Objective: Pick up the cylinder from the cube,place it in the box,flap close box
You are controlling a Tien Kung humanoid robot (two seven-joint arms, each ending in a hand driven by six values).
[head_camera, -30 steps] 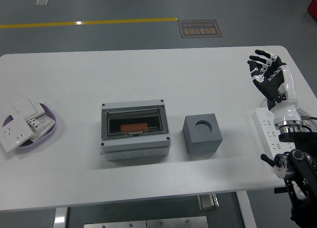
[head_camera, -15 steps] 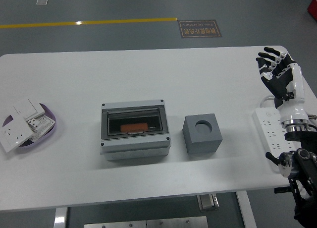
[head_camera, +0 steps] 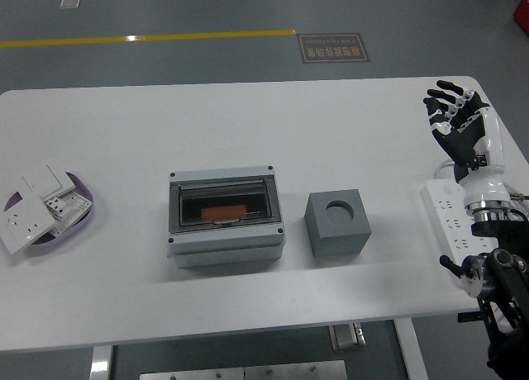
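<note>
The orange object [head_camera: 224, 211] inside the grey box [head_camera: 226, 216] shows only as a blur through the dark flap [head_camera: 223, 201]; its shape cannot be told. The round hole [head_camera: 338, 206] in the grey cube [head_camera: 338, 223], right of the box, is too shadowed to see its depth. Far right of the box, the robot's forearm hides part of the power strip [head_camera: 450, 219], and the arm's lower section is cut off at the frame's corner.

Bench [head_camera: 248, 124]: smooth matt white. Box [head_camera: 226, 216]: grey plastic, glossy tinted clear flap. Cube [head_camera: 338, 223]: matt grey. Power strip [head_camera: 450, 219]: glossy white plastic.
</note>
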